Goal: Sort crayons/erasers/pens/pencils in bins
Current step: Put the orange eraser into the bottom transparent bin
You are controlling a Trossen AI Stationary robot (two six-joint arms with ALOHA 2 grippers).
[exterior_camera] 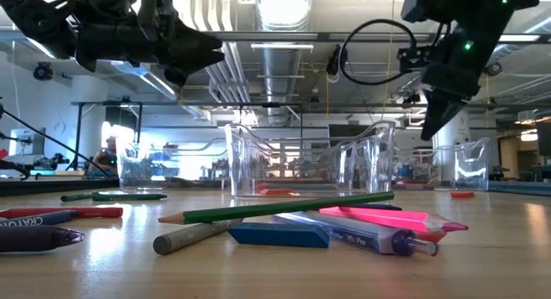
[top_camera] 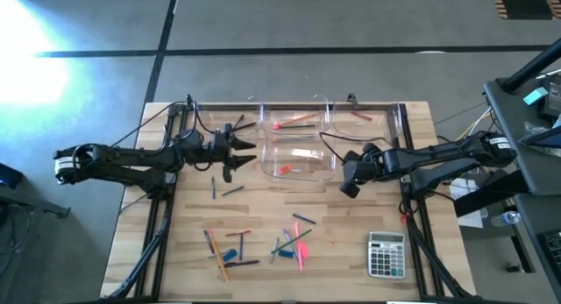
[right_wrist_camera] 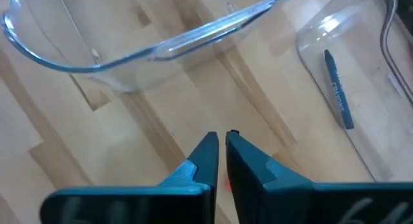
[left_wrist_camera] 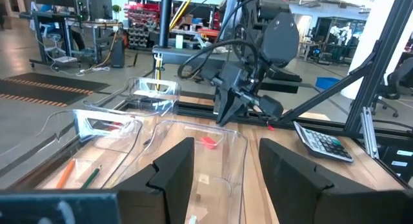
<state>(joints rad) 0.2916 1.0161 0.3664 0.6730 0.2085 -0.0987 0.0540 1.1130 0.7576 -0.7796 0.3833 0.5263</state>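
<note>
Several clear bins (top_camera: 298, 139) stand at the table's far middle. The far one holds orange and green pencils (top_camera: 294, 121), and the nearer one (left_wrist_camera: 213, 130) holds a pink eraser (left_wrist_camera: 208, 142). A blue crayon (right_wrist_camera: 337, 88) lies in another bin. Loose pens, pencils, crayons and erasers (top_camera: 294, 243) lie near the front edge, with two more sticks (top_camera: 223, 188) below my left gripper. My left gripper (top_camera: 250, 148) hovers open and level, left of the bins. My right gripper (top_camera: 349, 190) hangs shut above the bare table, right of the nearer bin and pointing steeply down. Nothing shows between its fingertips (right_wrist_camera: 221, 139).
A grey calculator (top_camera: 386, 254) lies at the near right. A small red piece (top_camera: 403, 218) sits by the right frame rail. A second cluster of sticks (top_camera: 228, 247) lies at the near left. Bare wood lies between the bins and the loose items.
</note>
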